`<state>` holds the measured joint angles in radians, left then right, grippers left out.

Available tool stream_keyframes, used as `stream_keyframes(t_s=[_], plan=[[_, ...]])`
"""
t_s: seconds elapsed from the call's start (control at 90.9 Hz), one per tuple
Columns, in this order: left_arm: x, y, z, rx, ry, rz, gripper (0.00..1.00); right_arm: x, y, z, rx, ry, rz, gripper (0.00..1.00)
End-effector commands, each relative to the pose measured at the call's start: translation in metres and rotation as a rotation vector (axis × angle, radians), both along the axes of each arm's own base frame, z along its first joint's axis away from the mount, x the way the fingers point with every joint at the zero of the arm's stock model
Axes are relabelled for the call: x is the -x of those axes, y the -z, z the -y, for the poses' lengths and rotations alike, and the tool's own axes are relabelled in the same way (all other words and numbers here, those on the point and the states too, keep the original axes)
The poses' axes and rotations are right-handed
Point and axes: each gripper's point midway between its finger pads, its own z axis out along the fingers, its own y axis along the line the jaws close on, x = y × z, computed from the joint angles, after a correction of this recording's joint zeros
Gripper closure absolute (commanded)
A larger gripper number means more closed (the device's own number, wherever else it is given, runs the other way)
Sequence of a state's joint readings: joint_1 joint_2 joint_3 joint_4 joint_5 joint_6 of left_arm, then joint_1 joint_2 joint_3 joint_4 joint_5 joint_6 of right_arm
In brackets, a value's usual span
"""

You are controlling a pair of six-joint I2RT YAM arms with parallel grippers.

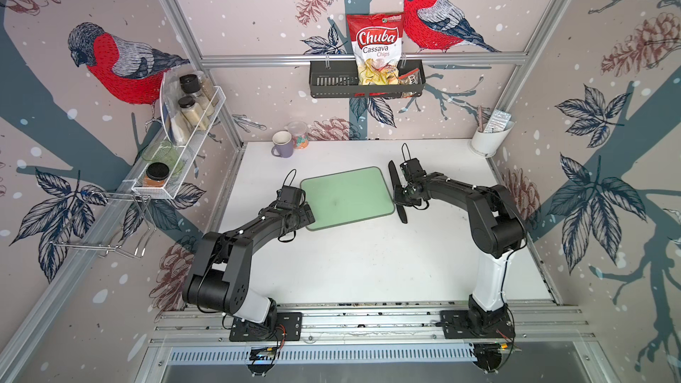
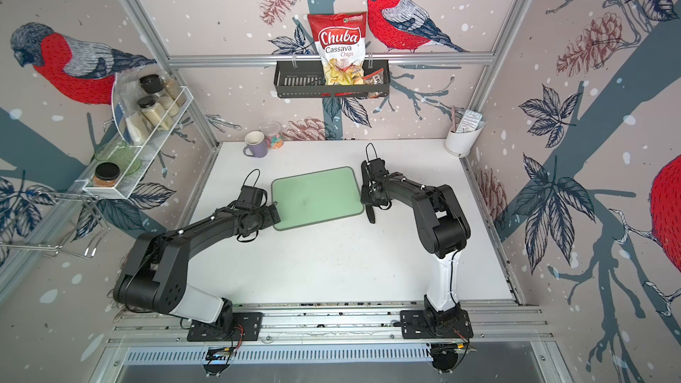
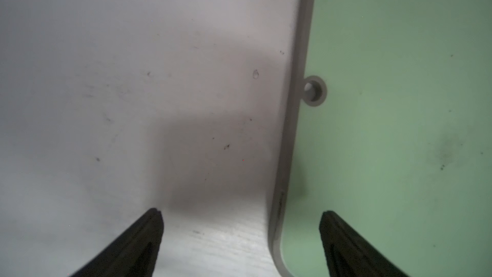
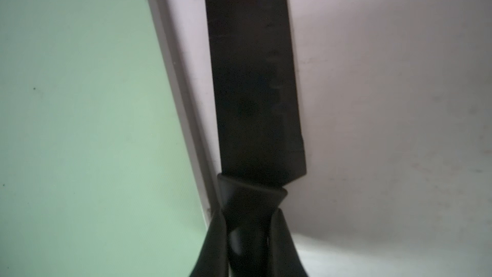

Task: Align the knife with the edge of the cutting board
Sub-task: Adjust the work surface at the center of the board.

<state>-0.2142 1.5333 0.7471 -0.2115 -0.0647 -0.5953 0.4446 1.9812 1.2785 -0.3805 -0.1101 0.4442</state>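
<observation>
In both top views we see the flat pale green rectangular cutting board (image 1: 348, 197), dark grey at the rim, lying mid-way across the white surface (image 1: 368, 263). The all-black kitchen knife (image 1: 393, 175) runs along the board's right edge, just beside it and nearly parallel, with the blade tip toward the far side and the handle toward the near side. The right end effector (image 1: 398, 195) is clenched on the knife about where blade meets handle. The left end effector (image 1: 308, 213) sits at the board's near left corner. A purple mug (image 1: 283, 144) stands at the far left of the surface, well apart from the board.

In the left wrist view the left end effector (image 3: 241, 212) is released. Its two black fingers (image 3: 143, 243) stand wide apart, one over bare surface (image 3: 106, 75) and the other over the cutting board (image 3: 399, 102), with the grey rim between them. We cannot tell whether either finger touches anything. A small round hole (image 3: 312, 90) sits just inside that rim.

In the right wrist view the right end effector (image 4: 250, 225) grips the handle right behind the blade, one finger on either side. The knife (image 4: 253, 75) stretches over the surface (image 4: 386, 102) beside the cutting board (image 4: 80, 102). The gap is slim at the handle and wider along the blade. We cannot tell whether the knife rests on the surface.
</observation>
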Motion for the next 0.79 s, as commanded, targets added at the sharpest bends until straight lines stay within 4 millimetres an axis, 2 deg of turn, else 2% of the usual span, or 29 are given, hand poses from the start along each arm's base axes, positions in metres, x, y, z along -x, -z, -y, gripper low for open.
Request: stream_keyframes(t_s=[0.0, 0.33, 0.517, 0.671, 0.781], plan=[[-0.012, -0.001, 0.011, 0.067, 0.020, 0.020, 0.07, 0.046, 0.017, 0.001, 0.003, -0.046, -0.179, 1.00], [-0.021, 0.002, 0.011, 0.087, 0.019, 0.020, 0.08, 0.043, -0.014, 0.010, 0.049, -0.027, -0.074, 1.00], [-0.024, 0.006, 0.010, 0.092, 0.026, 0.012, 0.08, 0.065, -0.017, 0.004, 0.096, -0.055, -0.077, 1.00], [-0.025, 0.009, 0.008, 0.084, 0.024, 0.011, 0.08, 0.081, -0.011, -0.006, 0.140, -0.087, -0.077, 1.00], [-0.030, 0.012, 0.011, 0.097, 0.033, 0.004, 0.09, 0.083, -0.012, -0.010, 0.163, -0.086, -0.053, 1.00]])
